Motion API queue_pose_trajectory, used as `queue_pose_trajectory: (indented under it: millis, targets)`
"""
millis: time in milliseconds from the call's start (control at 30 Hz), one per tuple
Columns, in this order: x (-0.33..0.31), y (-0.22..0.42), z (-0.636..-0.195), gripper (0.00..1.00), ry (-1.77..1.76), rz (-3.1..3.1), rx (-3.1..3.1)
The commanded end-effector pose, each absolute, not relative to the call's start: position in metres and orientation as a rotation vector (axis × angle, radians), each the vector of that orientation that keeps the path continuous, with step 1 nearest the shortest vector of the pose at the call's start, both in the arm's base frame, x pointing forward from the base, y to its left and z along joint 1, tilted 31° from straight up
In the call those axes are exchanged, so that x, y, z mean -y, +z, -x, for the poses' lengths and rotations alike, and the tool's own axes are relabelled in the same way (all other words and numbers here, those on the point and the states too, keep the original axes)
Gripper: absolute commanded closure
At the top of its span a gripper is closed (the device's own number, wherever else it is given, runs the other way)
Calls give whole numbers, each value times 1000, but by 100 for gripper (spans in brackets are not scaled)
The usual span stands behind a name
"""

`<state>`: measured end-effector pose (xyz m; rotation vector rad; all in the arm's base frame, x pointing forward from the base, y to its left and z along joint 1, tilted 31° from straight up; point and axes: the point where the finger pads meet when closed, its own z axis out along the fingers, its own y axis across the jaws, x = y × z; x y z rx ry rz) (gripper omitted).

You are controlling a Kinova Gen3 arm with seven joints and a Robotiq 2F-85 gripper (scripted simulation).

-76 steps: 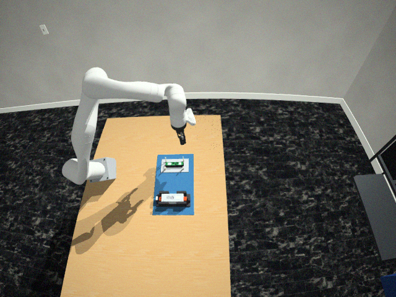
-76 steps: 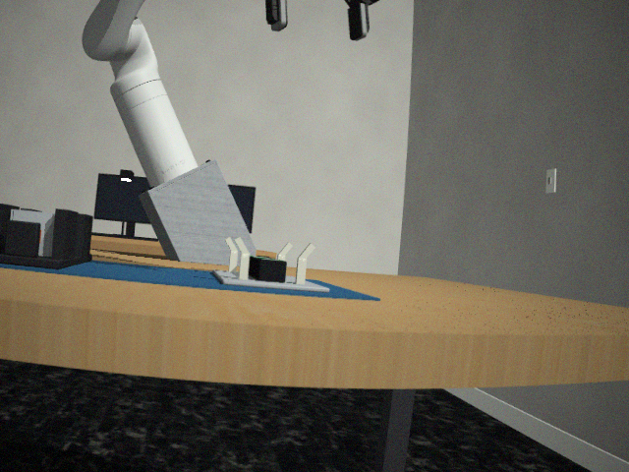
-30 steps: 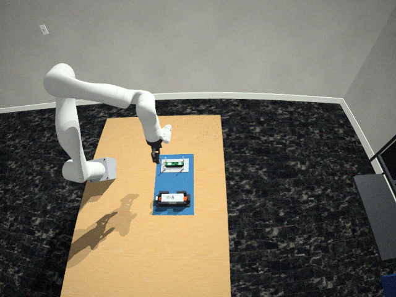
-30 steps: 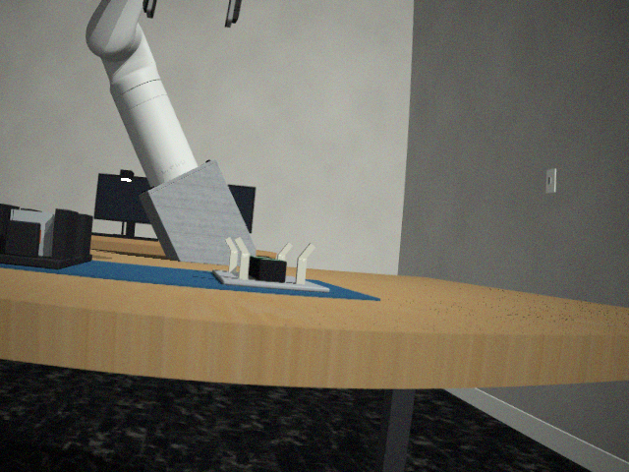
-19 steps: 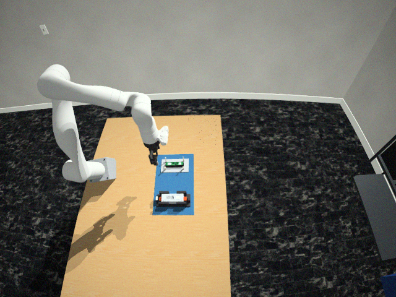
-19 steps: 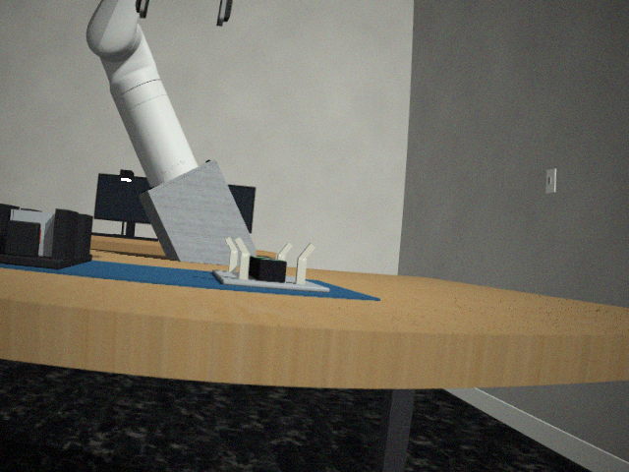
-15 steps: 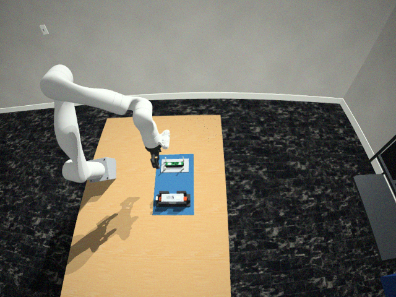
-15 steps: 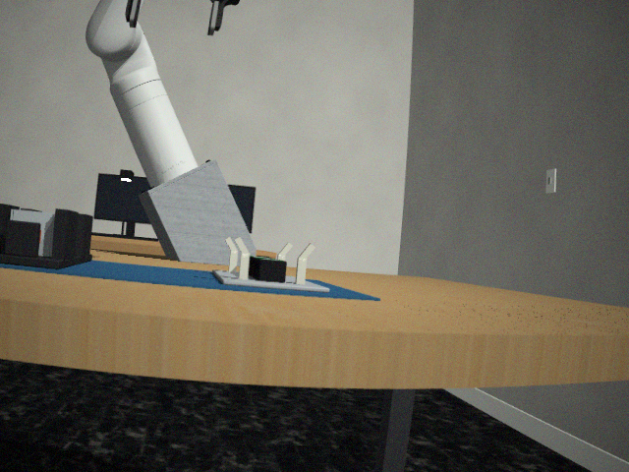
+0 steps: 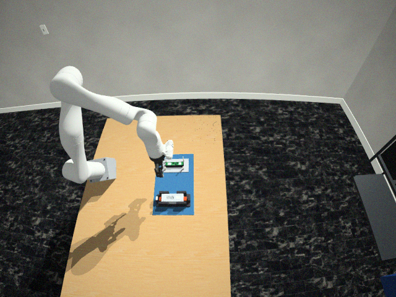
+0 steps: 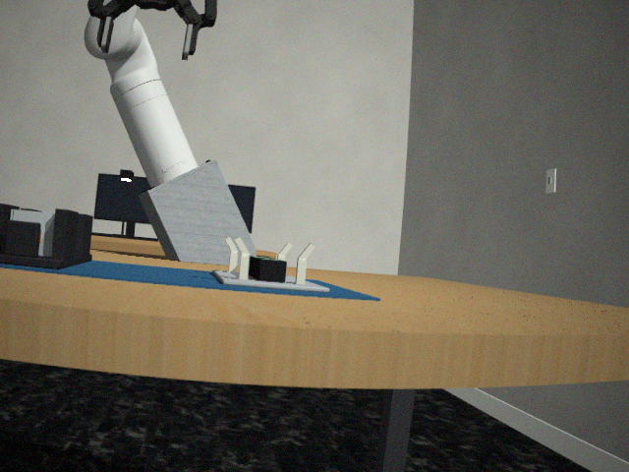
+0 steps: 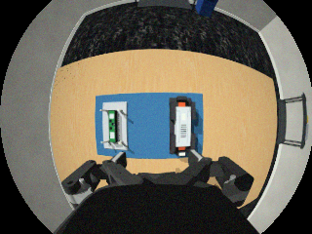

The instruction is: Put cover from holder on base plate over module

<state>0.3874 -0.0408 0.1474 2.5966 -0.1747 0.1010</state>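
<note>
cover (image 9: 171, 197) markings unreadable, fingers (image 10: 189, 40) spread

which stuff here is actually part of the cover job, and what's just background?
Job:
cover, sitting in its black holder
base plate with the green module
gripper, open, holding nothing, high above the blue mat

Background:
monitor
wall plate
grey cabinet

The white cover (image 9: 172, 197) with dark markings on top sits level in its black holder (image 9: 172, 203), an orange tab at each end. Well apart from the holder, the grey base plate (image 9: 184, 168) lies flat, bearing the green-topped module (image 9: 173, 164) between four slanted white posts (image 10: 304, 263).
</note>
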Motion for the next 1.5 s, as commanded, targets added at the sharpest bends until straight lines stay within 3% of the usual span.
queue_pose_trajectory:
  millis: [0, 1467]
  targets:
    - [62, 141, -387, 0, 87, -2592, 208]
    - [181, 92, -408, 0, 86, -2591, 211]
